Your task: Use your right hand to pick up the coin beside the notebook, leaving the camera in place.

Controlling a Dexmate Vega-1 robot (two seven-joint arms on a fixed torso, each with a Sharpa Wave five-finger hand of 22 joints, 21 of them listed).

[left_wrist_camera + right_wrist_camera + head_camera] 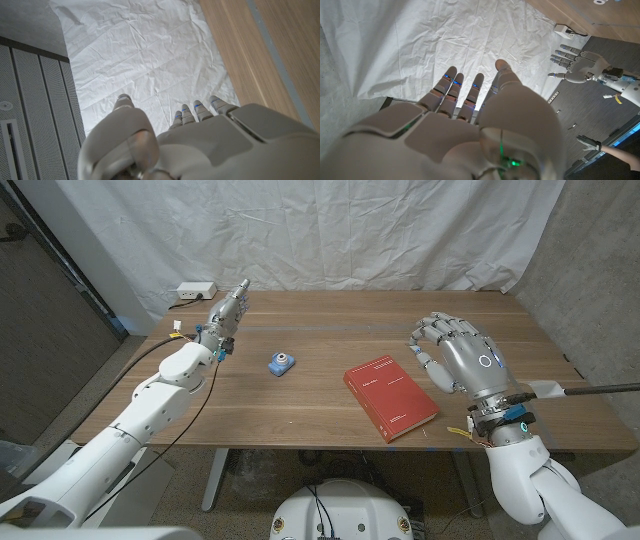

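A red notebook (392, 397) lies right of centre on the wooden table (300, 395), a small blue camera (281, 363) left of it. The right hand (452, 352) hovers partly curled above the notebook's upper right; the left hand (226, 310), fingers straight and empty, at upper left. The coin cannot be made out.

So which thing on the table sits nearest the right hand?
The red notebook; it lies just beside the right hand, while the small blue camera sits farther toward the left.
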